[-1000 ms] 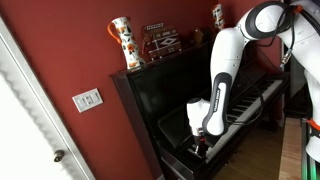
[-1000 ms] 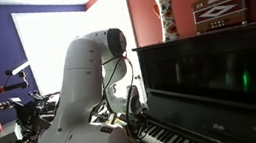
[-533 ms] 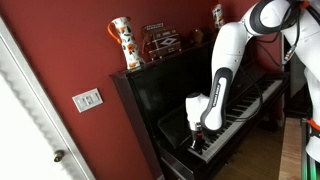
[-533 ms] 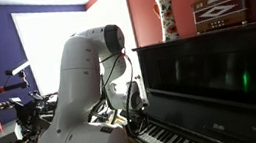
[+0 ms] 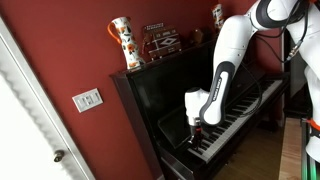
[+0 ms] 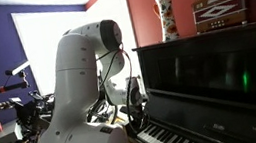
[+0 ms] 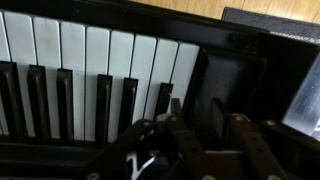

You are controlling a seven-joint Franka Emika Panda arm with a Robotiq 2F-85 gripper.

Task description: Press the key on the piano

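The glossy black upright piano stands against a red wall and shows in both exterior views. Its row of white and black keys runs along the front. My gripper hangs just above the end of the keyboard by the piano's side block. In the wrist view the end keys fill the left half. My gripper's dark fingers are partly open and hold nothing. I cannot tell whether they touch a key.
A patterned vase and an accordion stand on the piano top, with a second vase further along. A light switch and a white door are beside the piano. A bicycle stands behind the arm.
My gripper has risen a little above the keys and shifted slightly toward the end of the keyboard. The upper arm has swung with it.
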